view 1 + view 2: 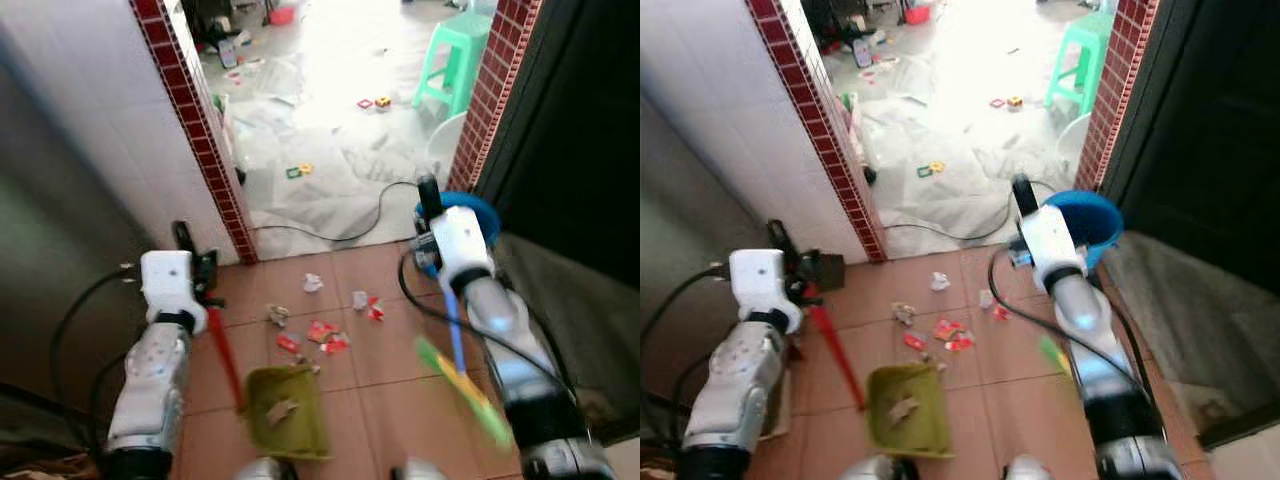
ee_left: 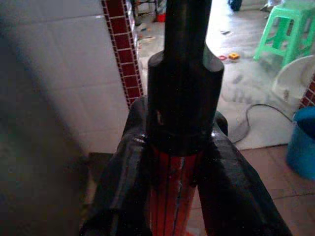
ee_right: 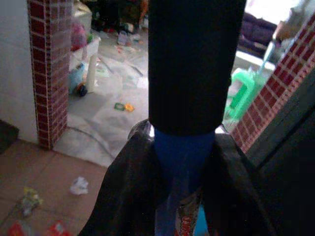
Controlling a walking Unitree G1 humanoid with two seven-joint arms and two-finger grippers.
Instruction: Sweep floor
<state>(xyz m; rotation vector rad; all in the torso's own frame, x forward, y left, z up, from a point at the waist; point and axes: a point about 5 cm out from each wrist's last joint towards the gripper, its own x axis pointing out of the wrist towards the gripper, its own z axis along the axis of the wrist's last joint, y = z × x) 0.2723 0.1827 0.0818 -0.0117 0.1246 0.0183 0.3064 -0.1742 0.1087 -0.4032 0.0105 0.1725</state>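
I stand on the terracotta tiled floor (image 1: 390, 385) at a doorway framed by 2 red brick pillars, with a pale littered room beyond it. My left claw (image 2: 172, 162) is closed around the red handle (image 1: 225, 355) of the dustpan, whose long axis slants down and inward to the green dustpan (image 1: 290, 410) lying on the tiles between my arms, already holding a scrap. My right claw (image 3: 184, 167) is clamped on the blue handle (image 1: 453, 335) of the broom, which runs down toward me to the blurred green broom head (image 1: 465, 390), lifted on my right.

The litter (image 1: 322, 332), red and white scraps, lies just ahead of the dustpan's mouth and to the left of the broom head, so I judge the broom must swing inward and draw the scraps back toward the pan. A blue bucket (image 1: 1085, 222) stands right behind my right arm, near the right pillar, and a black cable (image 1: 340, 235) trails across the threshold; both could snag a wide stroke. A green stool (image 1: 455, 60) stands well beyond.
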